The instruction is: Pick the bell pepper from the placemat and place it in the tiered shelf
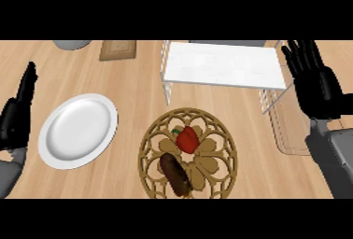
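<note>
A red bell pepper (pixel 188 139) with a green stem lies near the middle of a round, openwork wooden placemat (pixel 155 135) at the lower centre. A dark brown long item (pixel 176 174) lies on the mat just in front of the pepper. Behind the mat stands the white tiered shelf (pixel 224 65) with a wire frame. My right hand (pixel 316 79) is open, fingers straight and pointing up, beside the shelf's right end and well right of the pepper. At the left edge my left hand (pixel 17 114) rests open, fingers up.
A white plate (pixel 77 130) lies left of the placemat. At the back left sit a grey round object (pixel 72 44) and a tan rectangular board (pixel 118 50). Bare wooden counter lies between plate and shelf.
</note>
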You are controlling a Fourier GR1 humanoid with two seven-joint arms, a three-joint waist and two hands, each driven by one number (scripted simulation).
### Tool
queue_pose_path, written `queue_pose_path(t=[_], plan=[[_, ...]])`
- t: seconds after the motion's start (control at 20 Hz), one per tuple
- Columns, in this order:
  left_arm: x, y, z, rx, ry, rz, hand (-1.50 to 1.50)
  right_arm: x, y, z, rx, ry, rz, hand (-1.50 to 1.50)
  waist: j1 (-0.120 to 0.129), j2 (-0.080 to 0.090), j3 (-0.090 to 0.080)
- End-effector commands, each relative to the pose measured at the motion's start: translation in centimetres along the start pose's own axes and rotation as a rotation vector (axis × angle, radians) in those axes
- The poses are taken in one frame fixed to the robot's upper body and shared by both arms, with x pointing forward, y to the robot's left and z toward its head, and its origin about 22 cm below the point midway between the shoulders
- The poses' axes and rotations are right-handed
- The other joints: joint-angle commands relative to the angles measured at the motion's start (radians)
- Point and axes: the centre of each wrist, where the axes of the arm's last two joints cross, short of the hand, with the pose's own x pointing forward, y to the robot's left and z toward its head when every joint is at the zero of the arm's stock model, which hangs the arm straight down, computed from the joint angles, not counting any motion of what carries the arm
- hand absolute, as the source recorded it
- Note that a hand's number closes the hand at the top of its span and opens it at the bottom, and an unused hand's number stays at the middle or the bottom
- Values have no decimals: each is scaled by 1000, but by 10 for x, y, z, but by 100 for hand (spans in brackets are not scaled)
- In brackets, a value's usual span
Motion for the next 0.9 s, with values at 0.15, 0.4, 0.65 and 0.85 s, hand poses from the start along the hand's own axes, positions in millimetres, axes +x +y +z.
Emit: queue_pose_path(t=[0.15,0.4,0.65,0.85], plan=[[24,-43,7,-60,58,265,0,3,96,-3,568,27,-24,150,121,34,-16],[38,-69,19,-139,173,461,0,-33,137,-10,643,268,-67,-150,136,45,-13],[38,-53,23,-81,240,471,0,-1,128,-51,893,133,-170,-150,88,31,-12],[32,-43,36,-90,247,449,0,28,114,-66,1117,126,55,-150,86,26,-13]])
